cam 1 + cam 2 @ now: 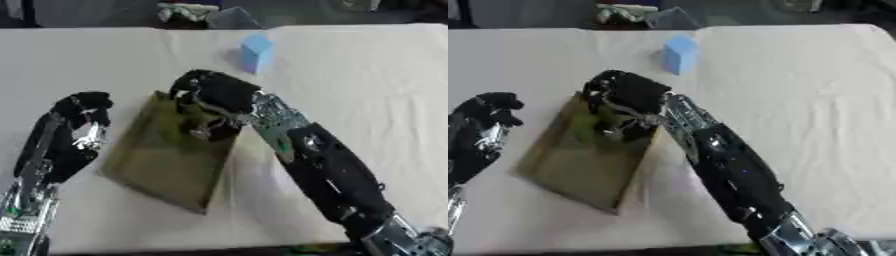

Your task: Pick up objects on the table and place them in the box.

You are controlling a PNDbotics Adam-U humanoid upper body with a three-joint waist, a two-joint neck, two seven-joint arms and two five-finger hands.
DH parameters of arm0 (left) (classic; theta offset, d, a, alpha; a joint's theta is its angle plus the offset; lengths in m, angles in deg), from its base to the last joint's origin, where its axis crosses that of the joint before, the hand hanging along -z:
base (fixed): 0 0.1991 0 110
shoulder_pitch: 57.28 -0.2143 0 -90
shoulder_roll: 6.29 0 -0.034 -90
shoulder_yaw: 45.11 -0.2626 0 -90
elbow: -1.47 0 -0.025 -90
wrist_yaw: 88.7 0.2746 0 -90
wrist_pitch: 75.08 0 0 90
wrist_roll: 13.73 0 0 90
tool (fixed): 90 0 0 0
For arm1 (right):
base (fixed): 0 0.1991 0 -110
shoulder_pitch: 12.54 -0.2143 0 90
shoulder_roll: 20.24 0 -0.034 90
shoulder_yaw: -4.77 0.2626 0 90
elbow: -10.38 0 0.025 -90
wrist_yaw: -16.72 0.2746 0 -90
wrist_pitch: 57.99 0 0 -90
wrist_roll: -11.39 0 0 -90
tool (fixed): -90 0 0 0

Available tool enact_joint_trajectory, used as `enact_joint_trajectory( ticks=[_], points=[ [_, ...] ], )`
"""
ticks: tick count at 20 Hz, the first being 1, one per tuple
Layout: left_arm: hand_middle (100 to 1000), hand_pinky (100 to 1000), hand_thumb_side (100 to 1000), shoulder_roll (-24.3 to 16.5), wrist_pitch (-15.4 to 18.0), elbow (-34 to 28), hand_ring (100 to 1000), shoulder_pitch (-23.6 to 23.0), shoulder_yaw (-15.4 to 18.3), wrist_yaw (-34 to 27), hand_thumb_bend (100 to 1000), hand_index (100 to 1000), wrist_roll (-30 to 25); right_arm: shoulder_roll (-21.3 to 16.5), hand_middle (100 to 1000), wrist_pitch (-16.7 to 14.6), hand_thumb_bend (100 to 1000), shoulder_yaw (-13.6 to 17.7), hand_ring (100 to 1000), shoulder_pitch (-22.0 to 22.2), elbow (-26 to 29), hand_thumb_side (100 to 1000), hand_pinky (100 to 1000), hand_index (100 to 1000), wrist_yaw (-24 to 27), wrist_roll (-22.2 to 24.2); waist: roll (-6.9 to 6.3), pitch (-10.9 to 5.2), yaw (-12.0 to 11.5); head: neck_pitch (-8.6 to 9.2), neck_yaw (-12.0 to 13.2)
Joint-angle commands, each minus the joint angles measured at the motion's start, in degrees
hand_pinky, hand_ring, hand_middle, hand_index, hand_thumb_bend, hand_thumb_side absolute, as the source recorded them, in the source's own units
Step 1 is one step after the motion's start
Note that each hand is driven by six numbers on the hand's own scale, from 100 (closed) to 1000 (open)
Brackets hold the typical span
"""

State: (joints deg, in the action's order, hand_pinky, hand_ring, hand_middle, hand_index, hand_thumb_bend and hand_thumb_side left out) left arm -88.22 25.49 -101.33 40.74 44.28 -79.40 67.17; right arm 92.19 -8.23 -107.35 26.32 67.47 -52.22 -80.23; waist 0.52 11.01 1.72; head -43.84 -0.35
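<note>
An olive-brown open box (162, 165) lies askew in the middle of the white table. My right hand (214, 95) hangs over the box's far end, its arm reaching in from the lower right; what it holds, if anything, is hidden beneath it. A light blue block (255, 51) stands upright on the table beyond the box, apart from the hand. My left hand (80, 112) hovers left of the box, fingers relaxed and up, holding nothing and not touching the box.
Dark clutter and a pale object (188, 11) sit past the table's far edge. The white cloth (367, 90) stretches bare to the right of the box and the block.
</note>
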Motion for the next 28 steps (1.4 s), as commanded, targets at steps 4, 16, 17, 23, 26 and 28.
enact_joint_trajectory(
  ticks=[4, 16, 17, 23, 26, 28],
  points=[
    [632, 607, 486, -0.36, 0.08, -0.81, 743, 0.52, -0.04, -0.27, 100, 763, -0.18, 0.58, 757, -1.17, 100, -1.52, 840, -0.61, 3.63, 198, 865, 776, 0.46, 3.09, 0.01, -0.71, 0.05, -0.28, -0.24],
    [632, 605, 487, -0.35, 0.01, -0.76, 742, 0.40, 0.02, -0.24, 100, 763, -0.15, -0.40, 819, -0.84, 100, -1.49, 867, -1.00, 4.75, 214, 883, 1000, 1.73, 8.18, 0.24, -0.79, 0.28, -0.28, -0.30],
    [632, 605, 487, -0.36, -0.01, -0.76, 742, 0.39, 0.04, -0.25, 100, 763, -0.11, -0.79, 820, -0.69, 100, -1.33, 868, -1.15, 4.73, 213, 884, 1000, 2.04, 8.35, 0.28, -0.80, 0.27, -0.28, -0.27],
    [633, 604, 485, -0.45, -0.22, -0.71, 744, 0.21, 0.28, -0.18, 100, 763, 0.38, -5.27, 827, 0.74, 100, 0.38, 875, -3.05, 4.60, 207, 889, 996, 8.34, 10.70, 0.55, -0.92, 0.37, -0.28, 0.10],
    [633, 604, 484, -0.46, -0.27, -0.73, 744, 0.17, 0.36, -0.19, 100, 763, 0.61, -8.20, 841, 2.32, 100, 2.03, 886, -4.50, 4.56, 204, 893, 996, 12.86, 12.99, 0.58, -0.98, 0.39, -0.28, 0.24],
    [633, 604, 484, -0.48, -0.29, -0.73, 744, 0.14, 0.39, -0.18, 100, 763, 0.70, -10.01, 850, 3.65, 100, 3.34, 892, -5.51, 4.74, 202, 896, 997, 15.75, 14.39, 0.55, -1.02, 0.43, -0.28, 0.32]
  ],
)
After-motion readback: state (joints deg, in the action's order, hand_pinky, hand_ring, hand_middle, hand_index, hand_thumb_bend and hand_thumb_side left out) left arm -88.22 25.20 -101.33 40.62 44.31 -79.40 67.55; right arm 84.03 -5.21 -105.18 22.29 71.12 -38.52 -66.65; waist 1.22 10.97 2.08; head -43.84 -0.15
